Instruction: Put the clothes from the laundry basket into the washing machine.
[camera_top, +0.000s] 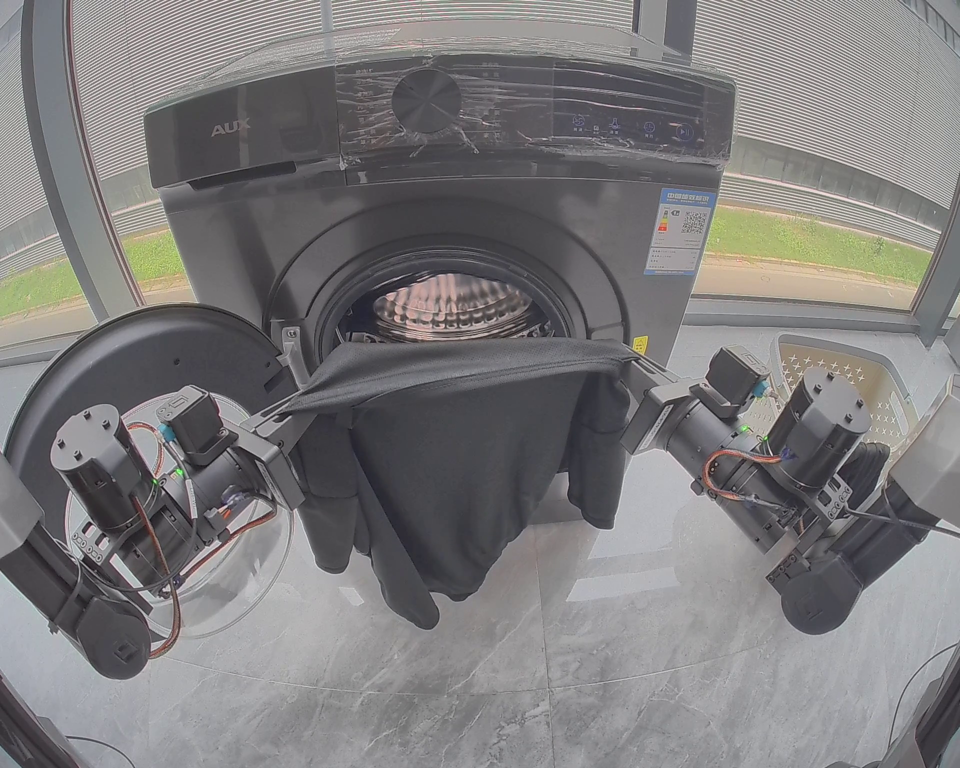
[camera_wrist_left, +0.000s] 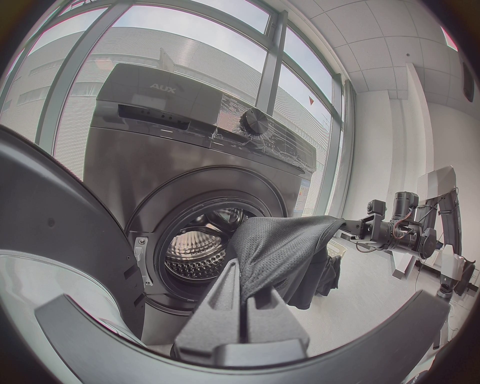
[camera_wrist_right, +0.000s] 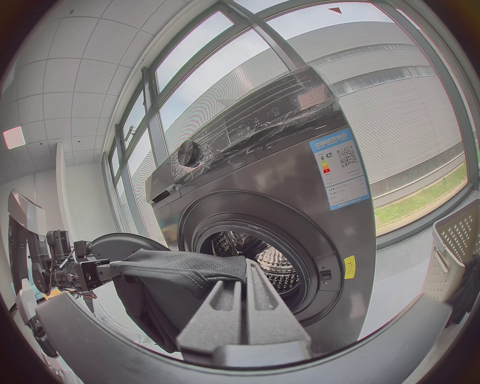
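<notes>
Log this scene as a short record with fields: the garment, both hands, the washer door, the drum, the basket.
garment: black garment, stretched between both hands across the drum opening, the rest hanging down
left hand: left hand shut on one upper end of the garment
right hand: right hand shut on the other end
door: door open, swung to the robot's left
drum: drum, steel interior visible above the garment
basket: laundry basket on the floor at the robot's right, beside the washing machine
</notes>
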